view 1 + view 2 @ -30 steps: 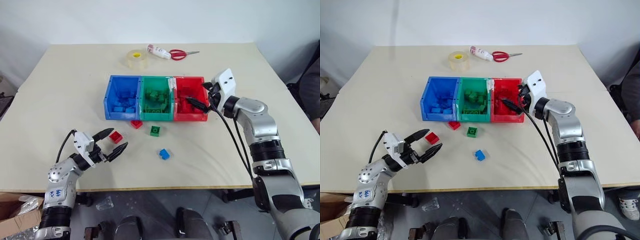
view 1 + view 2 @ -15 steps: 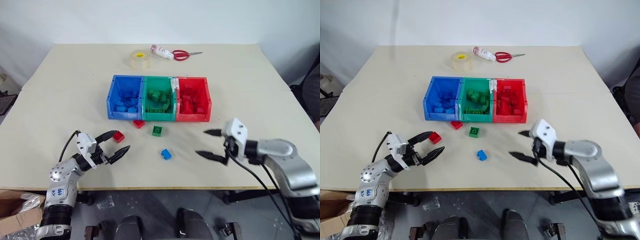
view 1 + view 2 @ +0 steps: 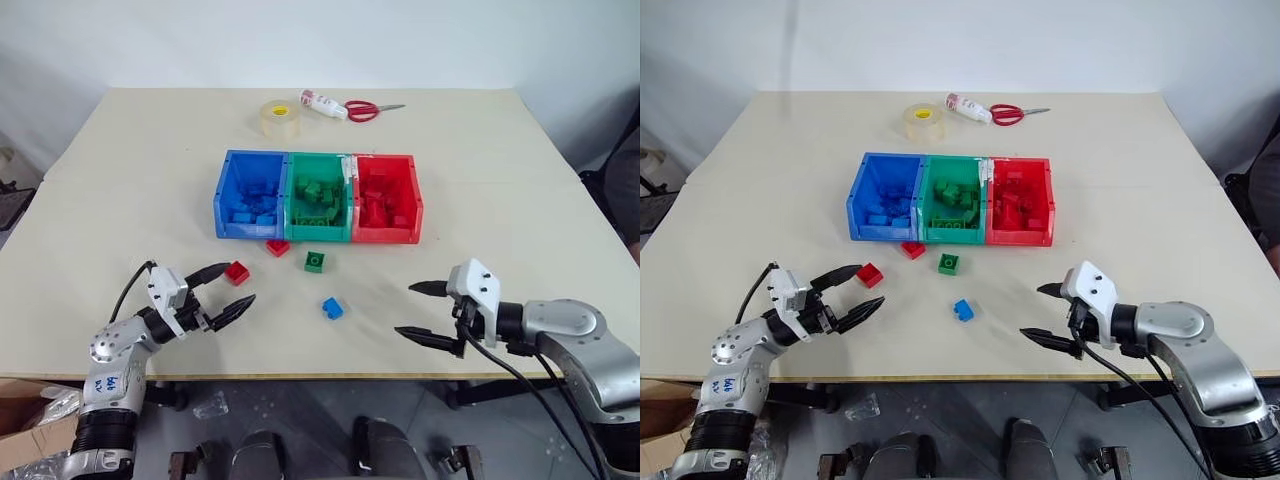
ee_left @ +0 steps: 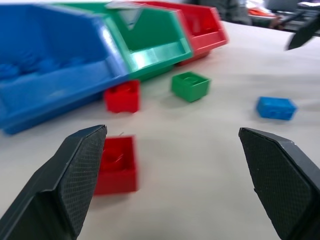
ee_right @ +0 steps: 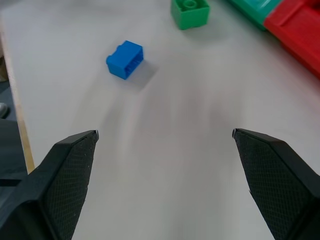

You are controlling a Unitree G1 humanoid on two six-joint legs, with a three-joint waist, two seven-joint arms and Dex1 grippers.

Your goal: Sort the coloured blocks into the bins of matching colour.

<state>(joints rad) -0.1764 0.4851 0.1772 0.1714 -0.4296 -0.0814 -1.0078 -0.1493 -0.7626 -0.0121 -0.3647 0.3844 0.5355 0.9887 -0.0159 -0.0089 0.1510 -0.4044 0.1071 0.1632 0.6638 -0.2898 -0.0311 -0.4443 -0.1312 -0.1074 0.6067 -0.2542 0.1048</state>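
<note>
Head view: the bins sit mid-bench, with four blocks loose toward the near edge: two red, one green, one blue. Left hand and right hand both gape, empty.

Left wrist view: red block near one fingertip, possibly touching.

Right wrist view: blue block lies ahead.

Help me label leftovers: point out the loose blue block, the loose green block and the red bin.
blue block [image 3: 331, 308], left eye view, its top face.
green block [image 3: 314, 261], left eye view, its studded top.
red bin [image 3: 386, 235], left eye view, its front wall.
</note>
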